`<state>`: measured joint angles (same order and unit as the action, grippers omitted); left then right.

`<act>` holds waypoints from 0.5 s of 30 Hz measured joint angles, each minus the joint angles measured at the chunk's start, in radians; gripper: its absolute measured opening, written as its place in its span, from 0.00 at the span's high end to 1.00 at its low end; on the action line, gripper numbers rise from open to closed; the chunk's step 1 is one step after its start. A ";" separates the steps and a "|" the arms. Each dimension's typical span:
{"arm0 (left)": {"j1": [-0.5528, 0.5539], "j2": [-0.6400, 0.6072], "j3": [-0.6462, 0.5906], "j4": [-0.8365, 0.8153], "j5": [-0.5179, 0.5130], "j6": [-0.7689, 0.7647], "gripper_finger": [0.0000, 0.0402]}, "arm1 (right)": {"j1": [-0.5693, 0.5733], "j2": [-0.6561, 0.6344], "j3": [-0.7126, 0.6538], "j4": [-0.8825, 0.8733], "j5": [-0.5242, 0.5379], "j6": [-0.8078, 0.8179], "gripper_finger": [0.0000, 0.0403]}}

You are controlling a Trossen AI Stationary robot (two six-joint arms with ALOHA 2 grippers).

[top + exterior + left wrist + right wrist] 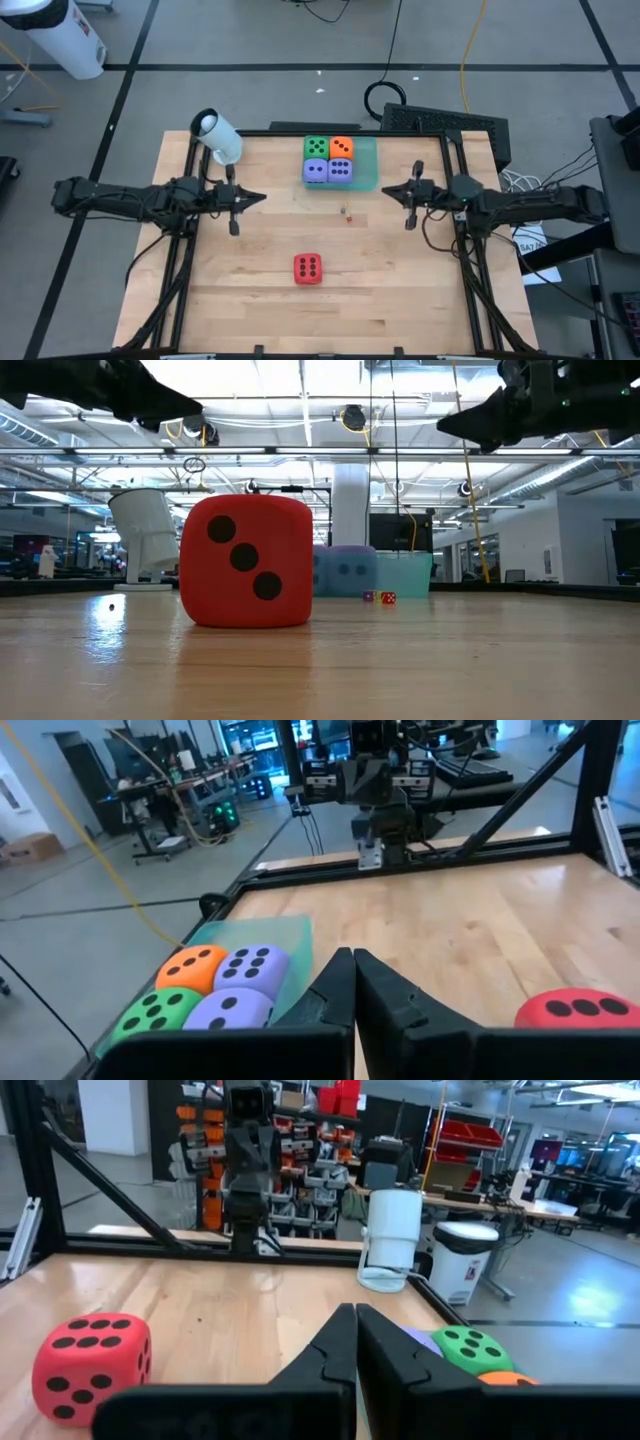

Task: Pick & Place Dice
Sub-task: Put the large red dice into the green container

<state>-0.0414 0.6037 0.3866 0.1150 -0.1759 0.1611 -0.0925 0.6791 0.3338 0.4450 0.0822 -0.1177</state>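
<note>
A red die (308, 268) rests on its underside on the table's near middle; it also shows in the low view (246, 560), the left wrist view (578, 1007) and the right wrist view (92, 1364). A green die (316, 147), an orange die (341, 148) and two purple dice (328, 171) sit on the translucent green tray (368, 165) at the far middle. My left gripper (262, 198) is shut and empty above the table's left. My right gripper (385, 191) is shut and empty above the table's right.
A white lamp on a stand (217, 136) sits at the table's far left corner. Three tiny dice (347, 214) lie near the table's middle. A black frame (452, 150) runs along the table's edges. A black keyboard-like object (440, 122) lies beyond the far edge.
</note>
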 joint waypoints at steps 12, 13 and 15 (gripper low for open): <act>0.001 0.000 0.000 -0.006 0.000 -0.019 0.99 | 0.000 0.067 0.000 0.056 0.053 -0.036 1.00; 0.001 0.000 0.000 -0.005 0.000 -0.024 0.99 | 0.000 0.070 0.000 0.058 0.053 -0.037 1.00; 0.001 0.000 0.000 0.001 0.000 -0.026 0.99 | 0.000 0.072 0.000 0.052 0.052 -0.043 1.00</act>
<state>-0.0406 0.6037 0.3866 0.1159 -0.1761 0.1349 -0.0925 0.7512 0.3340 0.4972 0.1347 -0.1608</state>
